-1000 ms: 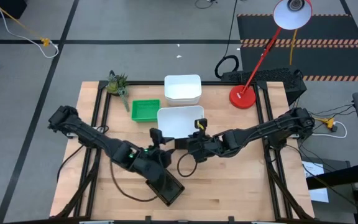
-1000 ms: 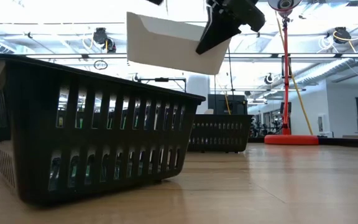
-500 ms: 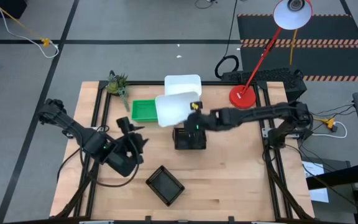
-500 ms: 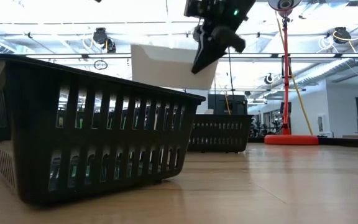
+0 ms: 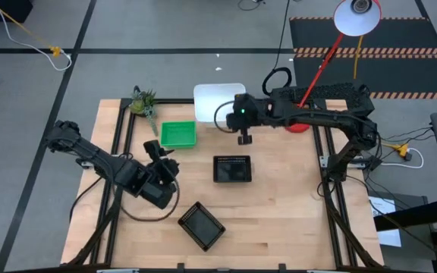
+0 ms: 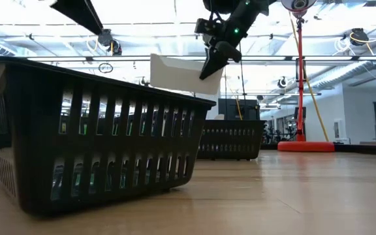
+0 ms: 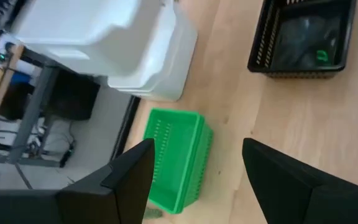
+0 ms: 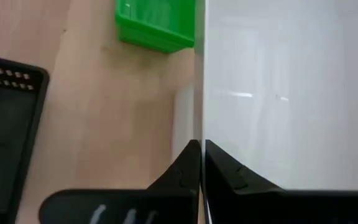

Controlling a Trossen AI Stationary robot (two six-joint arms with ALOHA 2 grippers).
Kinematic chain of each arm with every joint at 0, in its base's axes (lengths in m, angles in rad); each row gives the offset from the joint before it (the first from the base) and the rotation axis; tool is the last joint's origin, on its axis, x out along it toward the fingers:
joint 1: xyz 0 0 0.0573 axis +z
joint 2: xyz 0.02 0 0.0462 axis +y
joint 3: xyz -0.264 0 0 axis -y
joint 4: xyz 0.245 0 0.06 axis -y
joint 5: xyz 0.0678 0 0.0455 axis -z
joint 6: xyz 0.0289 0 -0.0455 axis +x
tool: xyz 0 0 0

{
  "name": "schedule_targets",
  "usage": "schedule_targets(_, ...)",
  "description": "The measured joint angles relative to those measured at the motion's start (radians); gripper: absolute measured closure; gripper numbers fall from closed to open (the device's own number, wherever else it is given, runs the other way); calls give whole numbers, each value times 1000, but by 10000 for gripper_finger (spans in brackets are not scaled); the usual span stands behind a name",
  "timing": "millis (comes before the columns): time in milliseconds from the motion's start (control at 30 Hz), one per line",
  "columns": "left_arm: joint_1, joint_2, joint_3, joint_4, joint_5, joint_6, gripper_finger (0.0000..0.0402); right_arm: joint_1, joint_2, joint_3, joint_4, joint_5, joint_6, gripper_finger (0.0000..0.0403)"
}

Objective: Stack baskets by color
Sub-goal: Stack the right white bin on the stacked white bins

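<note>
Carried toward the back edge since a second ago, the white basket [image 5: 217, 102] now hangs in the air over the other white basket [image 7: 157, 78] that sits at the back of the table [image 5: 294, 205], while the left arm has pulled away from the middle to the left side. Up close, the right gripper [image 5: 239, 115] has its fingers pressed together on the raised basket's thin rim, and the low view shows that basket tilted and clear of the wood. A green basket [image 5: 177, 134] sits just left of the white pair, near the small plant [image 5: 143, 101]. One black basket [image 5: 232, 168] rests mid-table, square to the edges; a second black one [image 5: 201, 226] lies turned at an angle near the front edge, well apart from it. Down on the left, the left gripper [image 5: 163, 155] hovers above the wood with its fingers spread wide and nothing between them, pointing toward the green basket. Behind the right arm, the red lamp base [image 5: 300, 125] is partly hidden
</note>
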Motion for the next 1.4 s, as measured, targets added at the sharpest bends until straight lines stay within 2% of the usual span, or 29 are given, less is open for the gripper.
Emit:
schedule_targets(433, 114, 0, -72, 316, 218, 306, 156, -162, -1, 61, -39, -231, -67, 403)
schedule_targets(600, 140, 0, -94, 390, 291, 386, 156, -213, -1, 61, -56, -314, -75, 403)
schedule_targets(700, 150, 0, -94, 403, 301, 404, 156, -231, -1, 61, -55, -358, -69, 403)
schedule_targets(1000, 162, 0, -94, 477, 348, 482, 156, -247, 67, 61, -57, -359, -42, 403)
schedule_targets(1400, 162, 0, -94, 493, 351, 504, 156, -246, 119, 61, -49, -358, -44, 403)
